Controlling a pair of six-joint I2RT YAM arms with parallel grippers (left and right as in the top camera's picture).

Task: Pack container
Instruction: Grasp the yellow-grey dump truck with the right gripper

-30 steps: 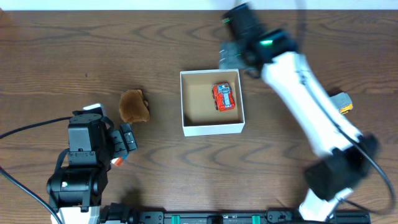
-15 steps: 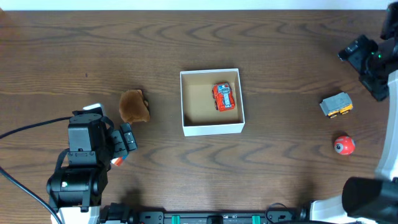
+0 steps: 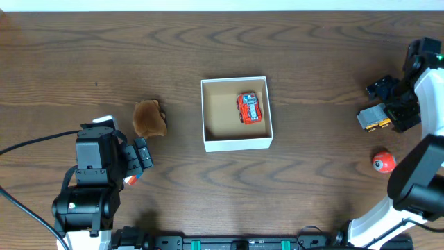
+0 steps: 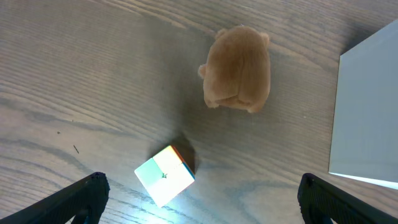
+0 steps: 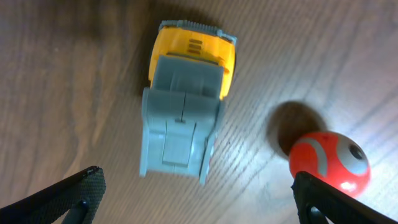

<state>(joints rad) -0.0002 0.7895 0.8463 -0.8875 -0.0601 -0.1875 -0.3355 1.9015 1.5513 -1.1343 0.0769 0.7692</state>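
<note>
Carrying the container (image 3: 236, 144) at centre, the worktop (image 3: 312, 42) is filling the view. The left end effector (image 4: 208, 202) and right end effector (image 5: 200, 200) are hovering spread and empty. A brown plush (image 3: 149, 119) is lying left of the container, a grey-yellow truck (image 5: 183, 106) under the right end effector, a red car (image 3: 250, 108) inside the container, a red ball (image 5: 329, 163) near the truck.

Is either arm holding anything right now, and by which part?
Nothing is held. The right gripper hangs with its jaws open above the grey-and-yellow truck, and the left gripper is open and empty too.
</note>
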